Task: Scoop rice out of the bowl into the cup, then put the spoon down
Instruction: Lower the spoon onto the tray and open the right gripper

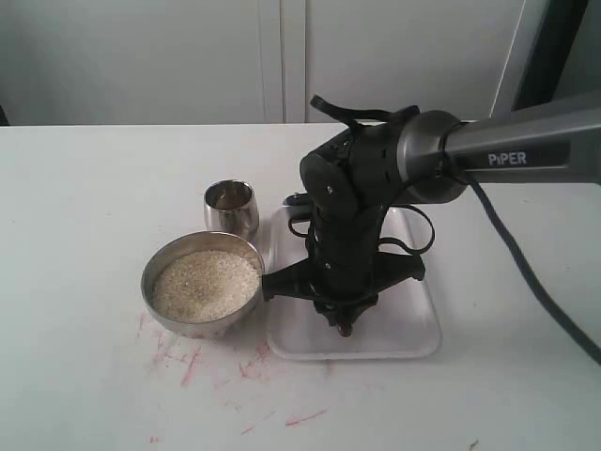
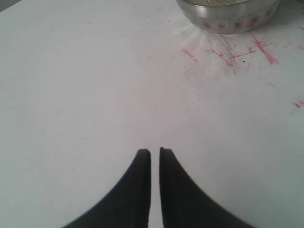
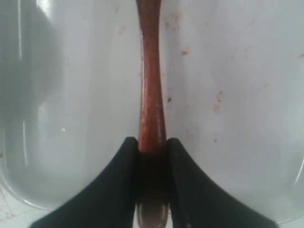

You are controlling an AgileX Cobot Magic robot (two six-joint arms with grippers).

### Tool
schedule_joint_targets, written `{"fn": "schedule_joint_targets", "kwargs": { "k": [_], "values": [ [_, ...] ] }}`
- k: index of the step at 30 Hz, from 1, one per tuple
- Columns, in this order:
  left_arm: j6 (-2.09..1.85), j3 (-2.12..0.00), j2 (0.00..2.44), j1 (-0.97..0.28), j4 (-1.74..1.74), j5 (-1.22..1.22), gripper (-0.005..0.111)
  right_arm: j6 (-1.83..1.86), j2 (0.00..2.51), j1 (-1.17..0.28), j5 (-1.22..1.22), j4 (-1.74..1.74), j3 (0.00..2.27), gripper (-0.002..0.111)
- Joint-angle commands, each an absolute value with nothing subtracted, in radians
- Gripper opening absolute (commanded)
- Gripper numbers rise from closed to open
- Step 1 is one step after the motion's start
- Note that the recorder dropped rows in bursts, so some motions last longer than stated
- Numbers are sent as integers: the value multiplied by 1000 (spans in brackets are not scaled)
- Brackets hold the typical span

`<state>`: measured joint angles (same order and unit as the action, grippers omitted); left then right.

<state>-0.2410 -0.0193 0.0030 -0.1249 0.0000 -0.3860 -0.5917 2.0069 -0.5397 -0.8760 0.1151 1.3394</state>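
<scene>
Right pincer [image 3: 152,141] clamped on spoon [image 3: 151,85] handle over white tray [image 3: 237,118], left pincer [image 2: 155,151] closed, empty

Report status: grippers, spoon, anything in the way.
Right gripper shut on spoon handle, over white tray. Left gripper shut, empty, above table near bowl. Rice in bowl, cup beside it. Nothing seen blocking.

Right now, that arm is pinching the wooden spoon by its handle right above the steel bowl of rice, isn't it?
Not quite. The right gripper does pinch the wooden spoon by its handle, but over the white tray, not above the bowl. The right wrist view shows the tray beneath the spoon. The steel bowl of rice sits beside the tray.
</scene>
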Motion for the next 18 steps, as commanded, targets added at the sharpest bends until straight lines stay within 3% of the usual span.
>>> {"fn": "schedule_joint_targets", "kwargs": {
  "k": [1, 10, 18],
  "values": [
    [-235, -10, 0, -132, 0, -427, 14, -559, 2004, -535, -882, 129, 1335, 1],
    [-235, -10, 0, -132, 0, -427, 14, -553, 2004, -535, -898, 129, 1335, 23],
    [-235, -10, 0, -132, 0, -427, 14, -553, 2004, -535, -902, 129, 1335, 30]
  ]
}}
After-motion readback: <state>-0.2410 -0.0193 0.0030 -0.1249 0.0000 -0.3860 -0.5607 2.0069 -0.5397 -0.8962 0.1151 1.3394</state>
